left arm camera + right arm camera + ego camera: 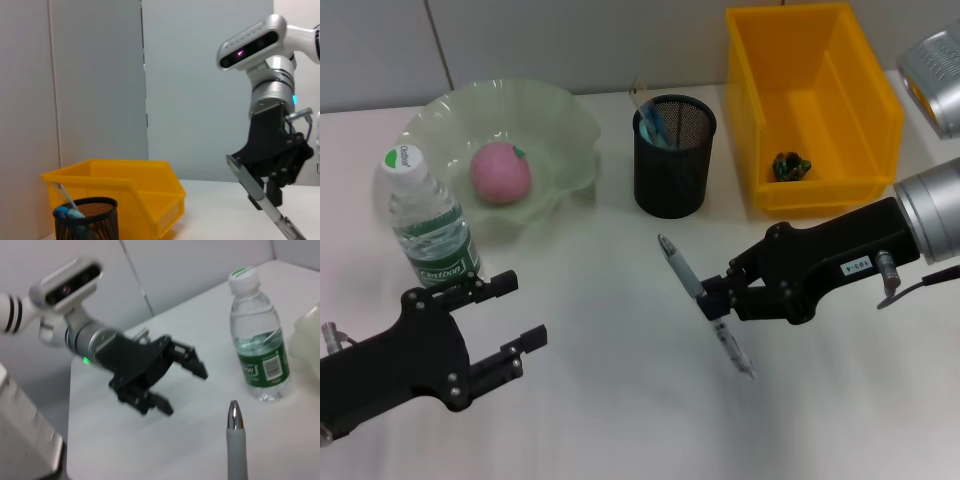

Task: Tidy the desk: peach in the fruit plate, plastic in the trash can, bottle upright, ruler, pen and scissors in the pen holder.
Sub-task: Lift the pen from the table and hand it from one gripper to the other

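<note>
Right end effector (712, 298): black, clenched on a slim silver-grey pen (705, 305), held at mid-barrel above the white table (620, 400), in front of the black wire-mesh pen holder (674, 156). The pen hangs tilted, one end up toward the holder, the other down toward the table (its shadow lies just beneath the lower tip). The left wrist view shows the same grasp from the side (260, 187), the pen (260, 196) slanting clear of the surface; the right wrist view shows the pen's pointed metal tip and part of its grey grip.

Left end effector (510, 320): black, released, fingers spread with nothing between them, well above the near left part of the table, just in front of the bottle. Also seen in the right wrist view (172, 382).

Clear plastic water bottle with white cap and green label (428, 220): upright, at the left, touching or just beside the plate's near rim (which, cannot be told).

Pale green wavy-edged fruit plate (560, 130): back left, holding a pink peach (500, 172).

Pen holder: centre back, already containing a clear ruler (642, 95) and a blue-handled item (653, 122).

Yellow plastic bin (840, 60): back right, a small dark crumpled piece (790, 166) on its floor.
</note>
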Motion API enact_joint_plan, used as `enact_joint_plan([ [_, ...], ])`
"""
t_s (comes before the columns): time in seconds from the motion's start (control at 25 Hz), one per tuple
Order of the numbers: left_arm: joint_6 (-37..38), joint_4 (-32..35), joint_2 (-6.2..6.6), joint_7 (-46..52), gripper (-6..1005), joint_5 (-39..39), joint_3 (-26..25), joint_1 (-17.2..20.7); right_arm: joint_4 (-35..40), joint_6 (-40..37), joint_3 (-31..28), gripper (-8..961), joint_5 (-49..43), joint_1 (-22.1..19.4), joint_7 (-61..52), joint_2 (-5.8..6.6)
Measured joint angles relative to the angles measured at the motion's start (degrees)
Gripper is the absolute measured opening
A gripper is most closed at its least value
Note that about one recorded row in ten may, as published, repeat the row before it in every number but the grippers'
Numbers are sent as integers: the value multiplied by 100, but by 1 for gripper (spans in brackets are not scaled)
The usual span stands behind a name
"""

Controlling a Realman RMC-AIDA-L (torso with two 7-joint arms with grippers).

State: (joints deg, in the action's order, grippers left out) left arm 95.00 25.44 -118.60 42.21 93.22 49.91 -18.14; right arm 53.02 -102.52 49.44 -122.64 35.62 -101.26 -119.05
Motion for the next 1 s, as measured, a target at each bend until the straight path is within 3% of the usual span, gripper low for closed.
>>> enact_joint_plan([
  [0.4,16,-352,-17,-283,552,-142,28,-130,-737,166,-254,123,146,71,-24,7],
  [0.68,159,-529,-15,-368,549,-235,25,-232,-844,228,-257,124,186,67,-46,11],
  [1.0,476,-827,-15,1019,545,-663,6,-397,-832,220,-254,124,408,25,350,14],
])
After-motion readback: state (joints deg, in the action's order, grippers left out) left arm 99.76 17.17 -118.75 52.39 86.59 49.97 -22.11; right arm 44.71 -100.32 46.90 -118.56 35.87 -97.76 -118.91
